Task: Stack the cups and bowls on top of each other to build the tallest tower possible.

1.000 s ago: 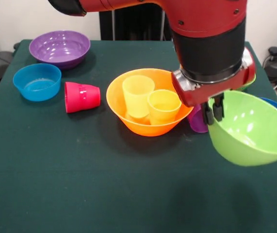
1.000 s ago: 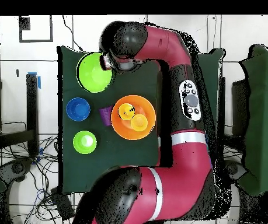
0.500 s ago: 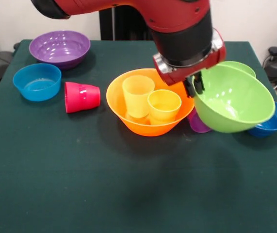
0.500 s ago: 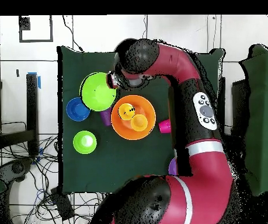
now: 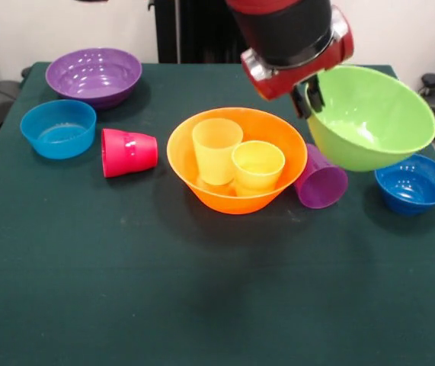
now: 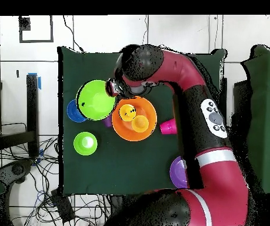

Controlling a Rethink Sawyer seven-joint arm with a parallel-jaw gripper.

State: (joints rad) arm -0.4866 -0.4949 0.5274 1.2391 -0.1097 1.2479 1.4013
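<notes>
I see the large glossy orange plastic bowl point(image 5: 236, 169) upright mid-table, pale yellow ribbed cup point(image 5: 216, 149) and yellow-orange ribbed cup point(image 5: 257, 167) upright inside; large lime green bowl point(image 5: 369, 117) tilted, airborne beside it.

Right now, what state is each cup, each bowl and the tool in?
Tool: shut on large lime green plastic bowl's rim.
Large lime green plastic bowl: lifted, tilted.
Large orange plastic bowl: upright, holds two yellow cups.
Red-pink ribbed cup: on its side.
Purple ribbed cup: on its side.
Purple and blue bowls: upright, empty.

Two cups point(image 5: 236, 163) fill orange bowl point(image 5: 194, 177) — front table point(image 5: 202, 305) open.
</notes>
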